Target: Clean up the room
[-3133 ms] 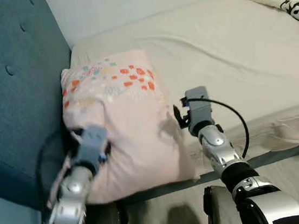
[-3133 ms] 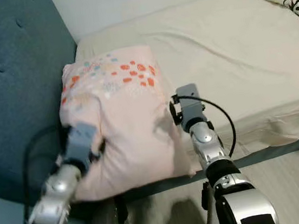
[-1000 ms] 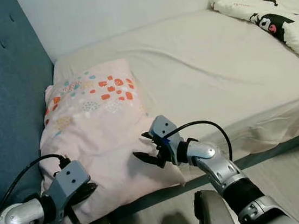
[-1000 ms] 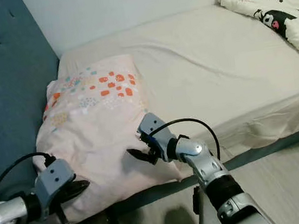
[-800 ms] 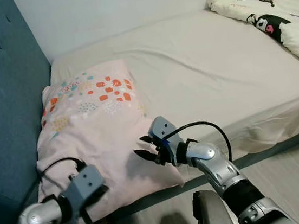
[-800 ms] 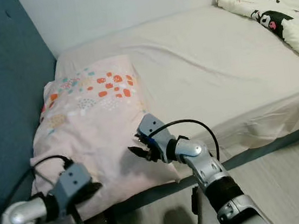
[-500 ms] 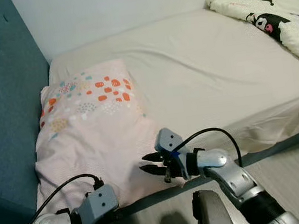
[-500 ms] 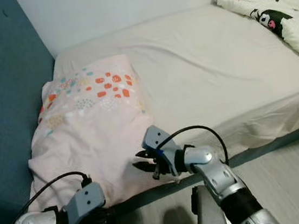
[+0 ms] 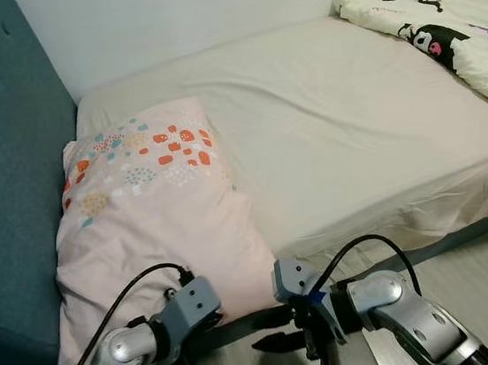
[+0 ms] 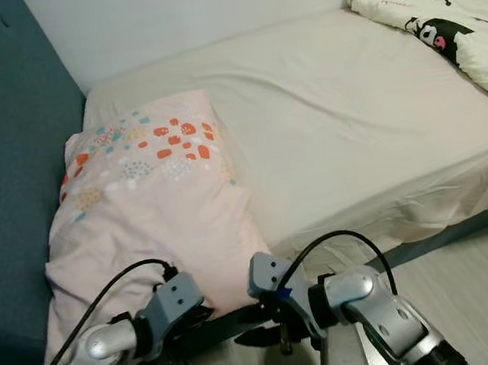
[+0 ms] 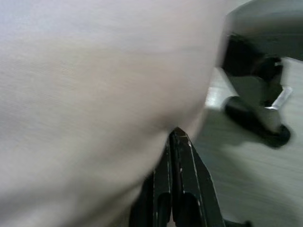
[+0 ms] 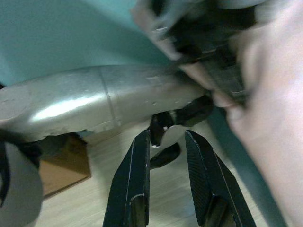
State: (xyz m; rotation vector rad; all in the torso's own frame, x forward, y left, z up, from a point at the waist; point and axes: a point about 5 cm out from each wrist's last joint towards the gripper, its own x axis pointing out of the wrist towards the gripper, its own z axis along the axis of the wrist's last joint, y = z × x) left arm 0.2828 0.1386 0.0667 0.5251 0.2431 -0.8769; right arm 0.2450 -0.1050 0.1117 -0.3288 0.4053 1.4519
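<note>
Against teal headboard (image 9: 3, 176), pink pillow (image 9: 150, 212), beige mattress (image 9: 353, 125), cartoon blanket (image 9: 438, 25).

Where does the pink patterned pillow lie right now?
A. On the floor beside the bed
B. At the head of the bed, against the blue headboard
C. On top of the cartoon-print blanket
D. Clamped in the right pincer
B: the pillow rests on the mattress beside the blue headboard.
</note>
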